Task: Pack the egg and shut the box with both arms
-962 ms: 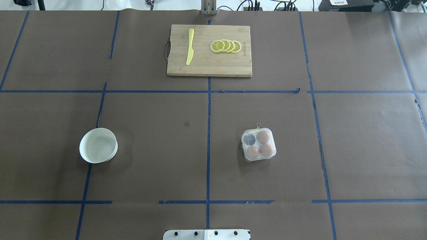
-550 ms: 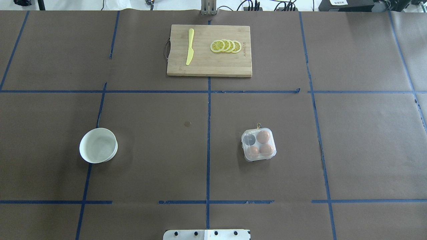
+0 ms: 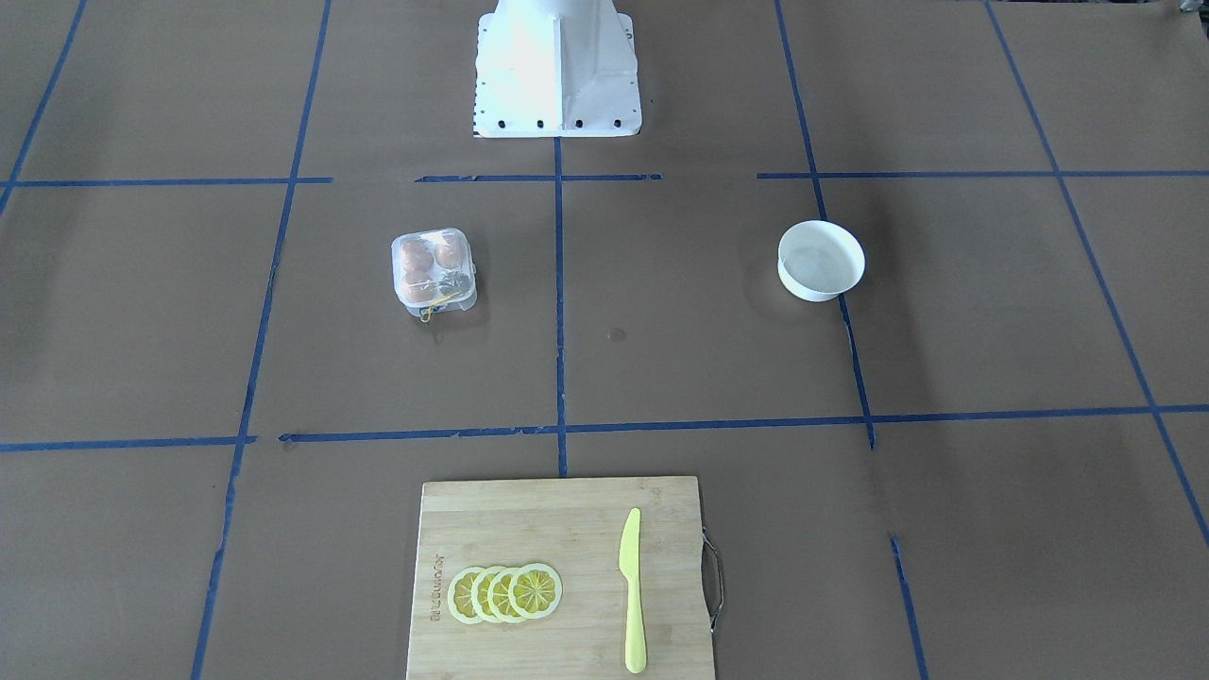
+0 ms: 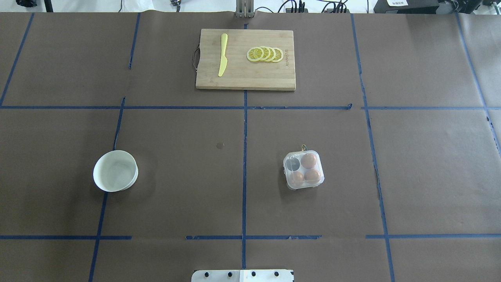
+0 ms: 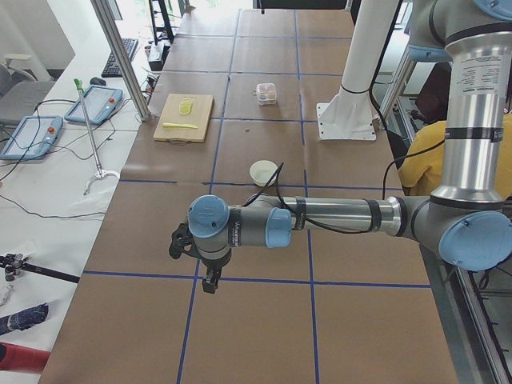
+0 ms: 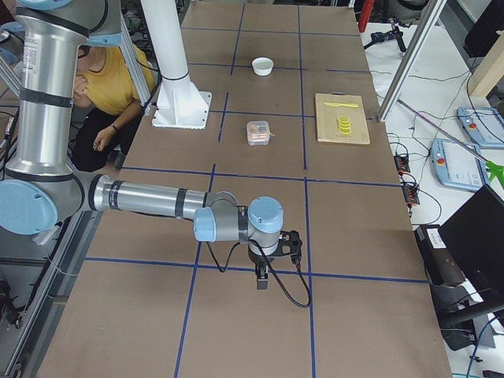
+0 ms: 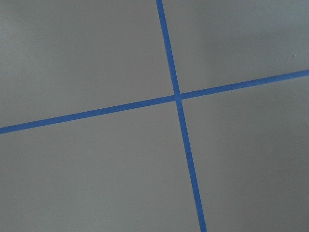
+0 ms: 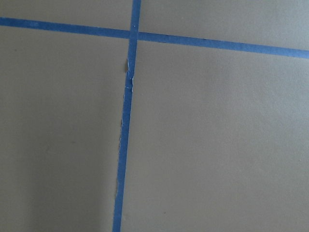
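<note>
The clear plastic box (image 4: 303, 170) stands on the table's right half and also shows in the front-facing view (image 3: 434, 267). Its lid looks folded down over the cups. Inside are three orange-brown eggs (image 4: 309, 160), and the far-left cup is empty. A yellow string (image 4: 303, 147) hangs at its far edge. Neither arm reaches into the overhead or front views. My left gripper (image 5: 210, 282) hangs over the table's left end, far from the box. My right gripper (image 6: 262, 279) hangs over the right end. I cannot tell whether either is open or shut.
A white bowl (image 4: 115, 171) stands on the left half. A wooden cutting board (image 4: 245, 78) at the far middle carries a yellow knife (image 4: 222, 55) and lemon slices (image 4: 265, 54). The white base block (image 3: 555, 66) stands at the robot's edge. Blue tape lines cross the brown table cover.
</note>
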### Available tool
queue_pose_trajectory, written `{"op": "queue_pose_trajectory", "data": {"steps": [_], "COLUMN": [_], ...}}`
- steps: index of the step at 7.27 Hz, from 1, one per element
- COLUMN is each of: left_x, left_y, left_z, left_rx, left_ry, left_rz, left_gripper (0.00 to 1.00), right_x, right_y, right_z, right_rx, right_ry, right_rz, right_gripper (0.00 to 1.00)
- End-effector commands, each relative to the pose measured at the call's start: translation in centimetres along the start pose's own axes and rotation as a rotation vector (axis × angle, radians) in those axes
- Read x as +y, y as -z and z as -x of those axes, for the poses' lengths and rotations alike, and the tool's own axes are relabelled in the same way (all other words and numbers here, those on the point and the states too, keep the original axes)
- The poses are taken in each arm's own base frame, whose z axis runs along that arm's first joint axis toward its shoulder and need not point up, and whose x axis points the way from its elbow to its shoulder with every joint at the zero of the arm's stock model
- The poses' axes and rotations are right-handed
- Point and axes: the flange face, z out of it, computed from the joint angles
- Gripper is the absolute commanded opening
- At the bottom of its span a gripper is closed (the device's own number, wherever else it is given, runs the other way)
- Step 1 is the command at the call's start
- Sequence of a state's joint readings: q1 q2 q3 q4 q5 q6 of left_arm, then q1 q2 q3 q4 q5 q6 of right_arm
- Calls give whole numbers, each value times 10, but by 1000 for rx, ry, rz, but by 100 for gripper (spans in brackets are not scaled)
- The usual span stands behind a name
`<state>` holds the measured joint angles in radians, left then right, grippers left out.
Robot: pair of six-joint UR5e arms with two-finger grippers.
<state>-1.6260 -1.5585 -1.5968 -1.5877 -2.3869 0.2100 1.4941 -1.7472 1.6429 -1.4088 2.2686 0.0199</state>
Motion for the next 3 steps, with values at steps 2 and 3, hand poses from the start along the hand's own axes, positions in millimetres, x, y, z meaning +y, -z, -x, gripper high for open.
{"op": "queue_pose_trajectory", "data": {"steps": [2, 3], "left_x": [0, 1], "left_y": [-1, -1], "left_z": [1, 1], "left_rx": [-1, -1], "left_ry": [1, 2], "left_rz": [1, 2], "left_gripper": [100, 100], "right_x": [0, 0], "right_y": [0, 0], "right_z": [1, 1], "right_rx": [-2, -9], "right_ry": [6, 4], "right_rz": [-1, -1], "right_gripper": [100, 100]}}
